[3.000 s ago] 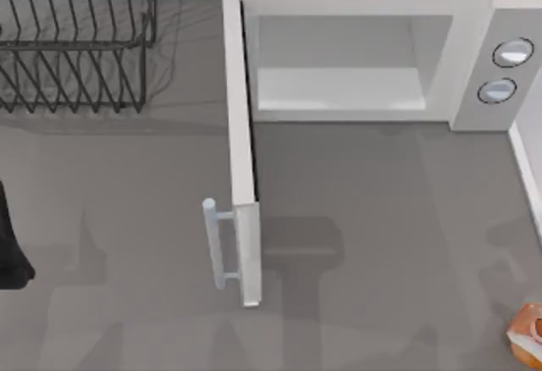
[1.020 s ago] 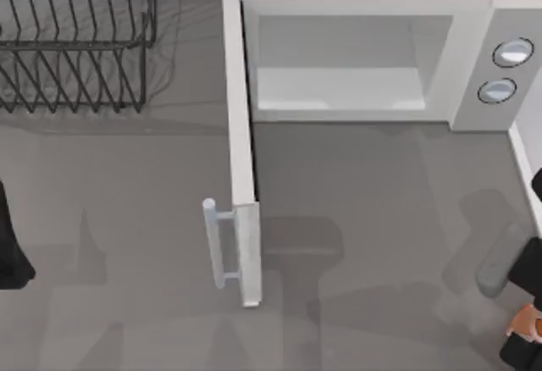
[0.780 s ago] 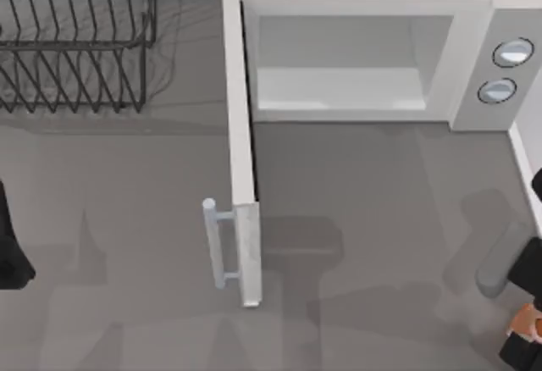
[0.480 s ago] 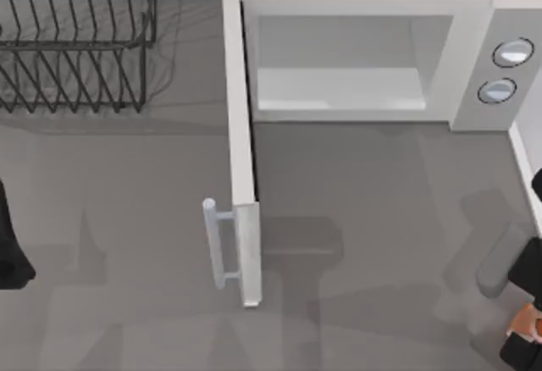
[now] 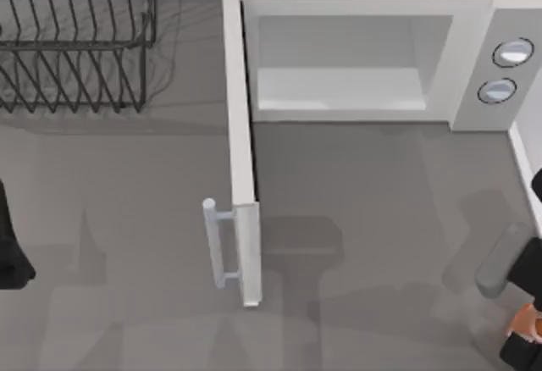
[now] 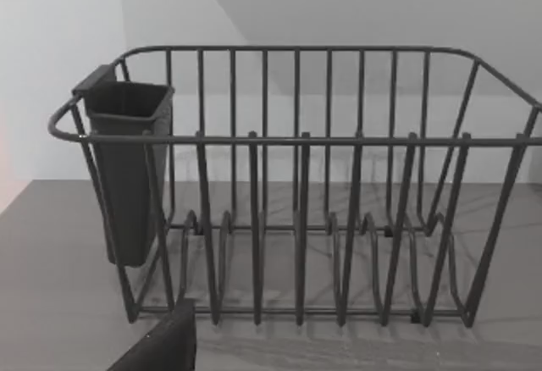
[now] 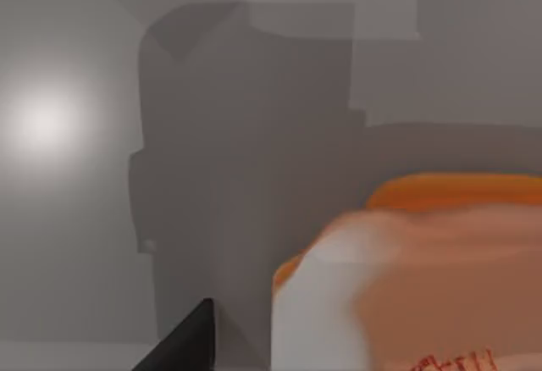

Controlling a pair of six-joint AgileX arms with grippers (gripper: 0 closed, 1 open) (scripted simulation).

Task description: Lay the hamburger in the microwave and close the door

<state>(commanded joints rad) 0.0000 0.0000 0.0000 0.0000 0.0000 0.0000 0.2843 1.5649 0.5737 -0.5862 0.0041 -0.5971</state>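
The hamburger (image 5: 525, 324), an orange-brown bun with a pale layer, lies on the table at the near right corner. My right gripper (image 5: 518, 339) hangs right over it and covers part of it. In the right wrist view the hamburger (image 7: 423, 261) is very close, and one dark finger (image 7: 190, 337) stands a little apart from its side, so the gripper is open. The microwave (image 5: 474, 58) stands at the back, its pale cavity (image 5: 339, 87) open. The door (image 5: 241, 159) is swung fully out toward the front, its bar handle (image 5: 216, 244) on the left face.
A dark wire dish rack (image 5: 76, 41) with a cup holder (image 6: 127, 168) stands at the back left. My left arm (image 5: 8, 244) is parked at the left edge, its finger (image 6: 165, 346) low before the rack. Two knobs (image 5: 512, 52) sit on the microwave's right panel.
Three seconds ago the hamburger lay alone. The right arm has since come in over it from the right edge. Over the last second it has barely shifted.
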